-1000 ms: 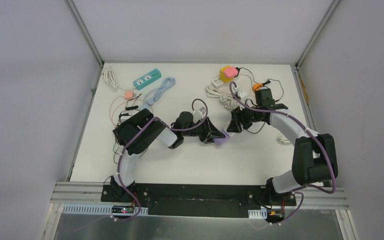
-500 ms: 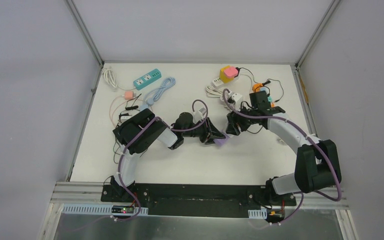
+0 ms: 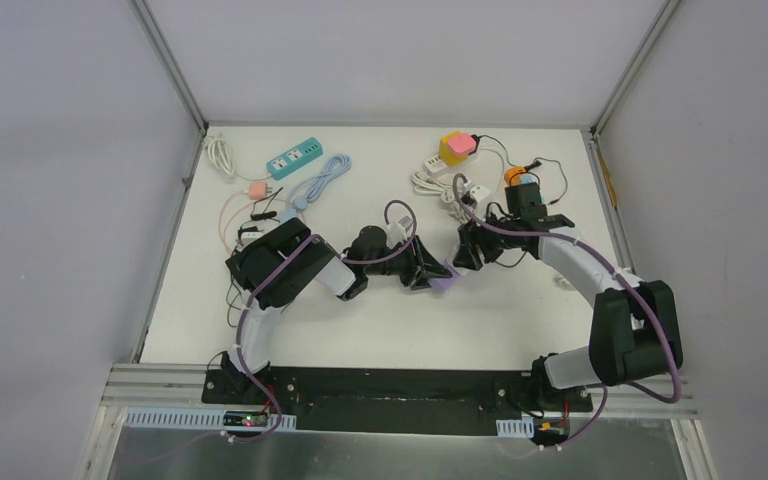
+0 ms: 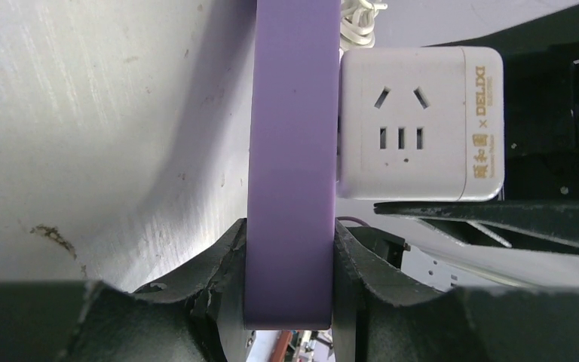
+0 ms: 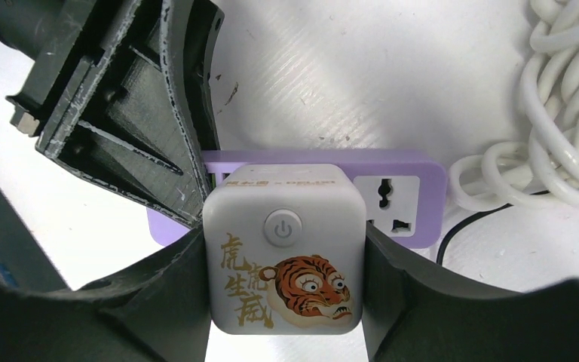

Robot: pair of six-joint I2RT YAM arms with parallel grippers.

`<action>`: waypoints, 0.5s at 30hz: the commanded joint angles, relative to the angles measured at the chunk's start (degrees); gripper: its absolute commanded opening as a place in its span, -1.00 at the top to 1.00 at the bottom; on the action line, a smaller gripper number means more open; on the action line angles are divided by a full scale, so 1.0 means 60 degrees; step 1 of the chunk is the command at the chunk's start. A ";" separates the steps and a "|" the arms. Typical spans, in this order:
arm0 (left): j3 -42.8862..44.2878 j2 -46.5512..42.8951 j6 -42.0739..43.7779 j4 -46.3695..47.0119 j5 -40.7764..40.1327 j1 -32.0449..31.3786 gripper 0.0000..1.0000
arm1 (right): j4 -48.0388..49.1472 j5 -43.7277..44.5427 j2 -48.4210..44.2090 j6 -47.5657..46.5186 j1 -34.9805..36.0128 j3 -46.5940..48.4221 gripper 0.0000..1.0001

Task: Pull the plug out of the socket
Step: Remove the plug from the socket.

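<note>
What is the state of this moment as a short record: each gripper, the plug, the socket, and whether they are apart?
left gripper: shut on the purple socket strip, one finger on each long side
right gripper: shut on the white cube plug, tiger face toward its camera
plug and socket: flush together, not yet separated
nearby: white coiled cable beside the strip's end

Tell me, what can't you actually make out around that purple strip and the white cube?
- Plug pins: in both wrist views the white cube adapter sits against the purple power strip, hiding them.
- Top view: that joint is too small, and is covered by the left gripper and right gripper.
- Left wrist view: the strip's far end is cut off by the top edge.
- Right wrist view: the white cable coil runs off the right edge.
</note>
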 commanded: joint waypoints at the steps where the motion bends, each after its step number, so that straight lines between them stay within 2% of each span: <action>1: -0.0027 0.0110 -0.0090 0.0133 -0.0377 0.0010 1.00 | -0.0483 0.0085 -0.0505 -0.0185 0.0939 0.0085 1.00; 4: -0.0142 0.0046 -0.0079 0.0124 -0.0468 0.0014 1.00 | -0.0402 0.0222 -0.0429 -0.0104 0.0648 0.0152 1.00; 9: -0.0291 0.0000 -0.0075 0.0160 -0.0565 0.0010 1.00 | 0.0255 -0.0177 -0.0488 0.0721 -0.0767 -0.0169 1.00; 12: -0.0231 0.0079 -0.0088 0.0161 -0.0541 0.0021 1.00 | 0.0359 -0.0321 -0.0788 0.0690 -0.0653 -0.0496 1.00; 15: -0.0086 0.0174 -0.0093 0.0139 -0.0502 0.0024 1.00 | -0.0044 -0.0274 -0.0962 0.0240 0.0166 -0.0479 1.00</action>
